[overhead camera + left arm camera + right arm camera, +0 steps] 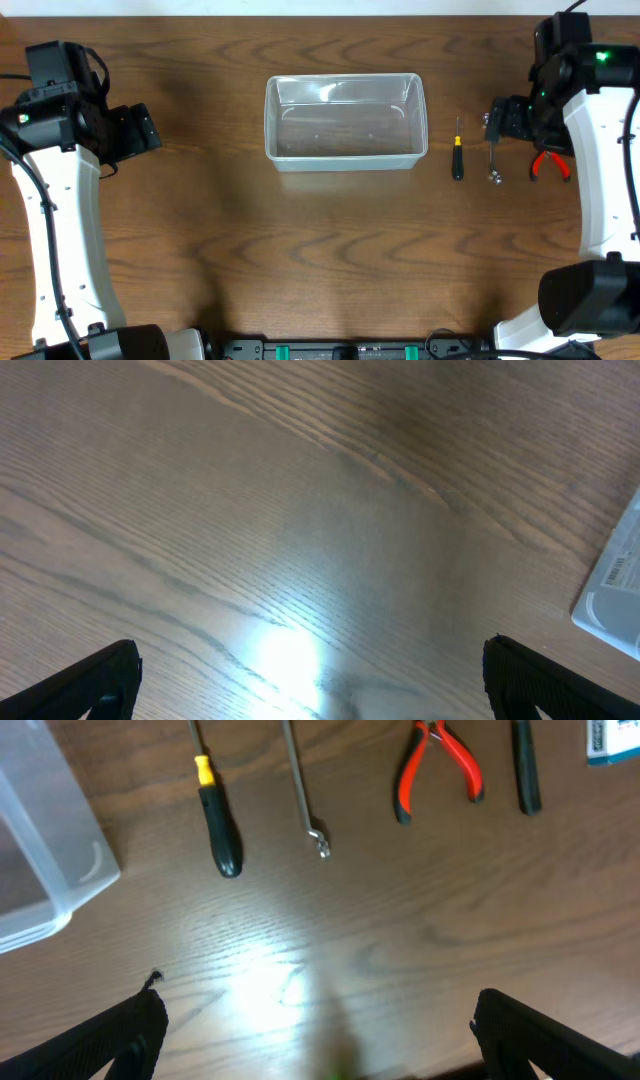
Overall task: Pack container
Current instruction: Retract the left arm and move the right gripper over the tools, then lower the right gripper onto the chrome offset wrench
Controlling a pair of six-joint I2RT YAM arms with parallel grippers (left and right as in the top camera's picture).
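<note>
The clear plastic container [345, 125] stands at the middle back of the table with nothing inside it. Its corner shows at the right edge of the left wrist view [615, 585] and at the left of the right wrist view [40, 850]. To its right lie a black-and-yellow screwdriver [457, 155] [218, 815], a metal wrench [493, 160] [303, 790] and red pliers [549, 163] [440, 765]. My left gripper [148, 130] [315, 690] is open over bare wood, far left of the container. My right gripper [494, 118] [320, 1040] is open above the tools and holds nothing.
A black-handled tool [525, 765] and a small blue-and-white box [610, 740] lie beyond the pliers in the right wrist view. The wooden table [320, 260] stretches wide in front of the container. Both white arms flank the table's sides.
</note>
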